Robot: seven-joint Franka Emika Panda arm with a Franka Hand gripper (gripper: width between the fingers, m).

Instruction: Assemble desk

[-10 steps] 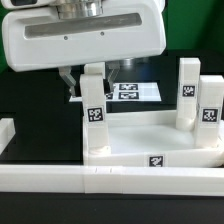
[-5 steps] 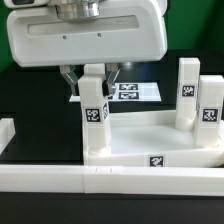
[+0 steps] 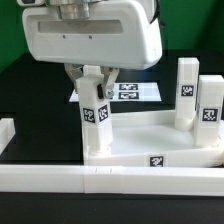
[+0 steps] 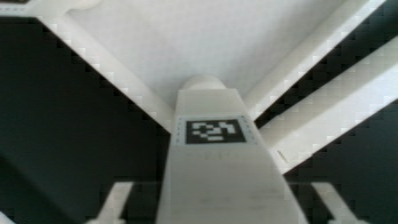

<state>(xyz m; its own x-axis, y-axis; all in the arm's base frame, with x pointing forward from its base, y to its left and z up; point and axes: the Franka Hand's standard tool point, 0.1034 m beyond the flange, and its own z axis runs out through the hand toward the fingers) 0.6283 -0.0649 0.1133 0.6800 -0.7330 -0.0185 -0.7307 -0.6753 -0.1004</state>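
At the near corner of the desk panel (image 3: 150, 140), on the exterior view's left, a leg (image 3: 95, 115) stands upright in its corner, and the gripper (image 3: 92, 75) is closed narrowly around its top, one finger on each side. Over the last second the arm's head has turned in place, while the leg has stayed where it was; this is judged to be a turning or seating move on the leg, not a lift. In the wrist view the leg (image 4: 222, 150) is seen between the fingers (image 4: 116, 200), tag facing up. Four legs are counted: this one, one behind it and two (image 3: 188, 90) (image 3: 210, 110) at the right. One marker board (image 3: 135, 92) lies behind.
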